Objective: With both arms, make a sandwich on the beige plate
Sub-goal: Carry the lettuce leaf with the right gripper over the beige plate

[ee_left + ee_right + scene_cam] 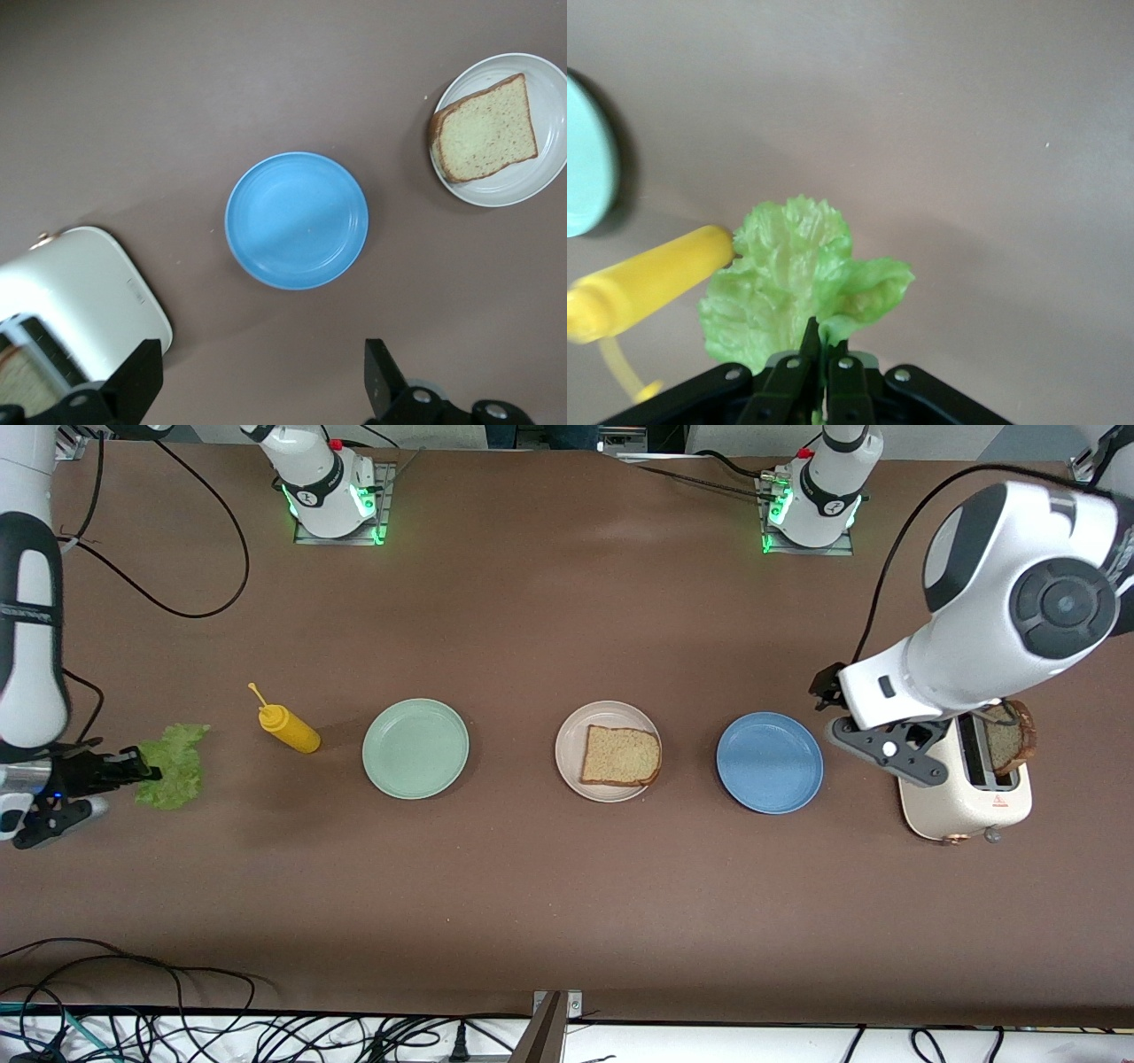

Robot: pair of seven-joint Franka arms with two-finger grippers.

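Three plates sit in a row along the middle of the table. The beige plate (567,731) is the middle one, with one bread slice (621,755) lying on it. The mint plate (415,747) lies toward the right arm's end, the blue plate (769,763) toward the left arm's end. Next past the mint plate lies a squeeze bottle (288,728) on its side, then a lettuce leaf (174,766) pinched in the right gripper (146,772) — nearest that end. Just beside the blue plate stands a toaster (966,797) with a second slice (1014,737) upright in its slot. The left gripper (261,376) hangs between toaster and blue plate — jaws apart.
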